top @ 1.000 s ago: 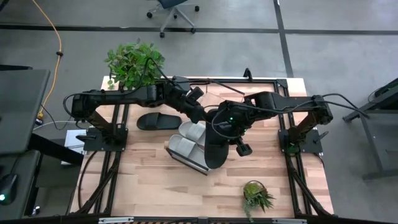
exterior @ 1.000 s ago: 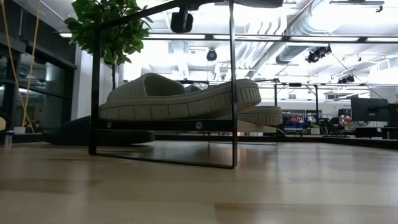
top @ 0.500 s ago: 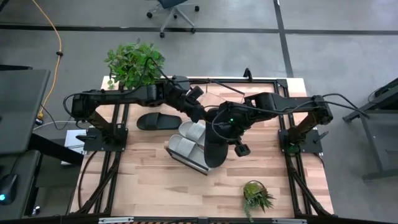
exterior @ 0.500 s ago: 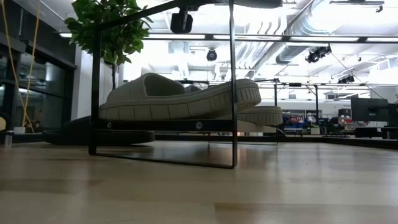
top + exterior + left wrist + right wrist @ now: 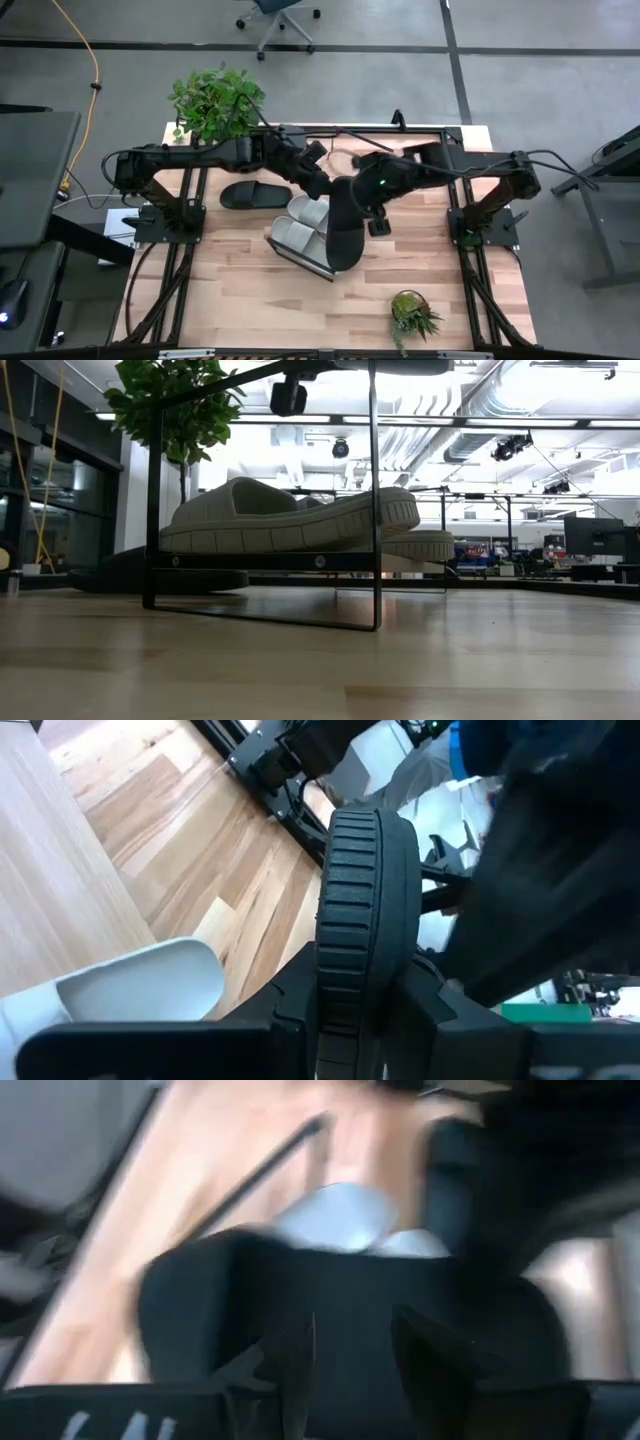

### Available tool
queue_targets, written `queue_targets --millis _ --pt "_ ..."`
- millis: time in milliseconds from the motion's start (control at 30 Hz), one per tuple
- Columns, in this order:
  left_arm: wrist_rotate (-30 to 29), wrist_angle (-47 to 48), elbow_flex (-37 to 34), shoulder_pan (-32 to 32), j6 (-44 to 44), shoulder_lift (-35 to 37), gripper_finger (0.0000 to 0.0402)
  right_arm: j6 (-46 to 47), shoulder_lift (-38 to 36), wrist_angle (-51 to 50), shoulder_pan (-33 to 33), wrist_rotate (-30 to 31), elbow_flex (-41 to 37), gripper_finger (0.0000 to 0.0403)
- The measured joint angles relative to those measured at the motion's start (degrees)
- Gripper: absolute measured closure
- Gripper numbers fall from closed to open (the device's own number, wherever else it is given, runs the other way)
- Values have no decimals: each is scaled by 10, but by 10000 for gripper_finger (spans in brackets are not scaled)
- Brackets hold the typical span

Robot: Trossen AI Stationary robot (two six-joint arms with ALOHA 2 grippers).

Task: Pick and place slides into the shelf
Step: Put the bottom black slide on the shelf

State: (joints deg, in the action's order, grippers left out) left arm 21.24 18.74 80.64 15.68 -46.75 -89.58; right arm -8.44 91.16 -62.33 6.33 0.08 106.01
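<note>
At the far left of the table, near the big potted plant [image 5: 215,100], one black slide [image 5: 254,195] lies flat on the wood, untouched and well apart from the action. Moving right, the left gripper [image 5: 322,183] is clamped on the heel rim of a second black slide [image 5: 346,228], whose ribbed sole edge stands upright between its fingers [image 5: 425,1000] in the left wrist view. Below it sits the shelf [image 5: 297,255], with two pale grey-green slides [image 5: 298,226] lying side by side on its plank; the level view shows them stacked over the rail. Further right, the right gripper [image 5: 372,212] is letting go of the same black slide's strap side. So the left arm alone holds one shoe above the shelf's right end. The risk, as I judge it: the slide may twist out of the left grip, or its toe may catch the wire frame and nudge the pale pair off. Count: four slides, two black, two pale; one shelf; two plants, the smaller [image 5: 411,315] near the front edge.
</note>
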Motion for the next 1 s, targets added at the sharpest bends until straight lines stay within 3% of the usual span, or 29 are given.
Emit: queue_targets --millis 267,600,767,1000 --pt "-90 -47 0 1 1 0 338 61 -87 42 0 169 0 275" --pt "-168 -140 0 1 7 0 340 152 -175 -5 19 305 -12 274" --pt "-172 -165 0 1 13 0 338 209 -264 87 58 354 -162 274" --pt "-183 -187 0 1 15 6 338 307 -407 309 110 379 -383 274"
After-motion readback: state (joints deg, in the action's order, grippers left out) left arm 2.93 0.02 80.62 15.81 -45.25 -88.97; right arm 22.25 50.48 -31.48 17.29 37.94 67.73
